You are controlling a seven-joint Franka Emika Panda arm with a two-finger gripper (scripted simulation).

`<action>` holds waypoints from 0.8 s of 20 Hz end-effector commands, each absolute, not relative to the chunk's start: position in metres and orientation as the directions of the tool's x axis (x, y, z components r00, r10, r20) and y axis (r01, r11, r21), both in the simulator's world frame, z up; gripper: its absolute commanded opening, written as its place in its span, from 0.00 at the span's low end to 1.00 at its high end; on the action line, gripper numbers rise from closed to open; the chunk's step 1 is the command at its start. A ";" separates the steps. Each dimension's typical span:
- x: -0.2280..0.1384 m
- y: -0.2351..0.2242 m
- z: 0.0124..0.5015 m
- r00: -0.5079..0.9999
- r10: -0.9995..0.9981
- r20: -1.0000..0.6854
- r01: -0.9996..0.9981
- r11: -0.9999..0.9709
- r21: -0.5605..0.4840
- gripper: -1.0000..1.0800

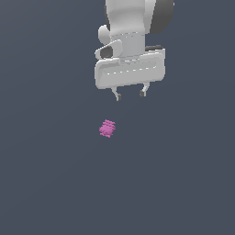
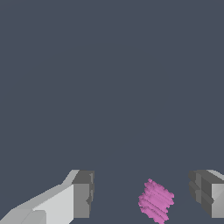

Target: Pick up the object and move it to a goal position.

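The object (image 1: 107, 129) is a tiny magenta-pink ridged blob lying on the dark grey surface. My white gripper (image 1: 130, 95) hangs above it, slightly toward the exterior view's right, with a clear gap between fingertips and blob. Its two short fingers stand apart, so it is open and holds nothing. In the wrist view the object (image 2: 155, 201) shows between the two grey fingertips (image 2: 83, 194), closer to the one at the picture's right, and the gripper (image 2: 142, 194) is well apart from it.
A plain dark grey surface (image 1: 183, 183) fills both views. The white arm body (image 1: 133, 32) rises above the gripper.
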State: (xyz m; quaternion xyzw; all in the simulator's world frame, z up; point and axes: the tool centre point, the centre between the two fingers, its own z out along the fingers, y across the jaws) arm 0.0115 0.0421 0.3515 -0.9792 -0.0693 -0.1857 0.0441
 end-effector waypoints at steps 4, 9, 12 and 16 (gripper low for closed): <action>0.003 0.059 0.394 0.870 0.190 0.454 0.213 -0.977 0.002 0.81; -0.006 0.075 0.423 0.821 0.264 0.507 0.259 -0.962 0.083 0.81; -0.012 0.085 0.435 0.791 0.312 0.526 0.282 -0.949 0.140 0.81; -0.019 0.098 0.444 0.754 0.379 0.535 0.308 -0.925 0.222 0.81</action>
